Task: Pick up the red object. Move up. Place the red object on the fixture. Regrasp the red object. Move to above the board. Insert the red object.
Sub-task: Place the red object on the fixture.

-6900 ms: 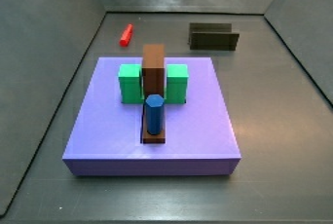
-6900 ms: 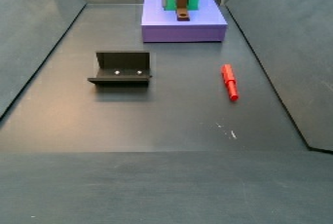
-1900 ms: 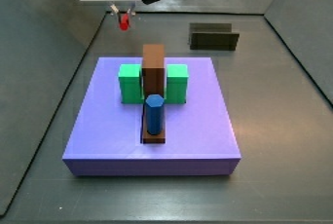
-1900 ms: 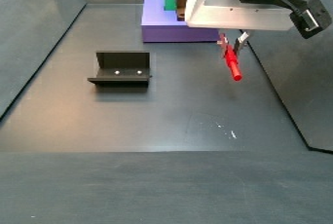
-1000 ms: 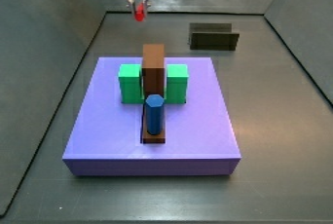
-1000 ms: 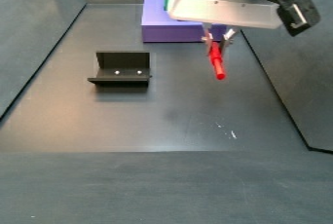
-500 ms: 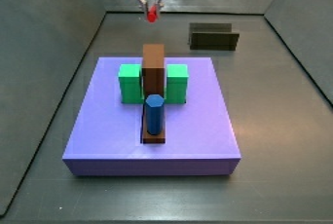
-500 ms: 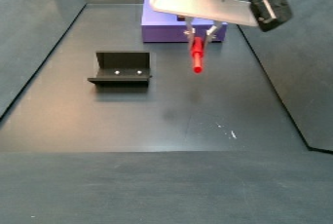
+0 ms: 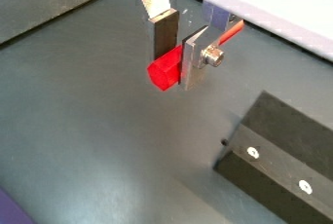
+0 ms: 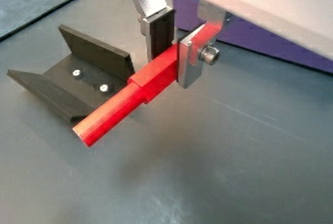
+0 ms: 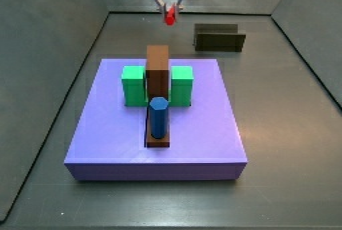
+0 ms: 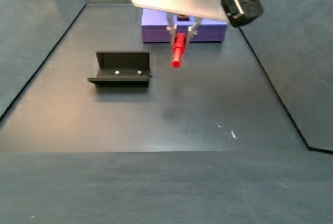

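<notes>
Gripper (image 10: 172, 45): clamped on the red object (image 10: 128, 99), raised above the floor.
Fixture (image 12: 121, 68): left of the peg.
Board (image 11: 158, 124): nearby.

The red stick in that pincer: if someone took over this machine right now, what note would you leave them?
Pincer: shut on the red object, holding it by one end in the air, above the floor beside the fixture.
Fixture: empty in both side views.
Board: its blocks and blue cylinder are in place.
Done: pick-up and lift.
Left: set the red object on the fixture, regrasp, move above the board, insert.
</notes>
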Tool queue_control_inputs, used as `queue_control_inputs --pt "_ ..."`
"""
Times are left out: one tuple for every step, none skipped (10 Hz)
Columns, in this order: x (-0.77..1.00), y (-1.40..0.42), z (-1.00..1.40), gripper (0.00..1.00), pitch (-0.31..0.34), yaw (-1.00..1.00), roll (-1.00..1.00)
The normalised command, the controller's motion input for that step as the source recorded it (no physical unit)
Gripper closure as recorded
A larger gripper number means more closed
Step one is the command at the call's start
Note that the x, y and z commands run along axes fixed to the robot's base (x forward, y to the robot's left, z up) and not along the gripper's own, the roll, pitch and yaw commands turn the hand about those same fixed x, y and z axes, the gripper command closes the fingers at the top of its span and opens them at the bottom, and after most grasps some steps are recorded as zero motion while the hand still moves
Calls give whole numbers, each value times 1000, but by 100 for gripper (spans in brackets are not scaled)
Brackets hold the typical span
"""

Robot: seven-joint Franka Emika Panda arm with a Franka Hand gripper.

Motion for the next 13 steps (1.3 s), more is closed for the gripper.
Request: queue_control_inputs --pt "900 -111 0 100 391 -40 -349" --pt "880 -117 0 100 380 -43 -351" --pt "846 -74 29 100 249 -117 -380" --pt "846 -23 40 100 120 -157 -380" --pt "811 0 0 100 0 -177 -414" --pt "780 0 0 100 -20 -189 -466" --pt "780 0 0 100 -23 -177 -489" --pt "786 0 0 100 -31 -163 -506" --pt "760 0 0 100 -23 -120 -483" --pt "740 0 0 100 0 -97 -494" --pt "749 0 0 100 0 -89 -546" --pt "749 0 0 100 11 -86 -560" --pt "763 0 0 100 37 -94 -571"
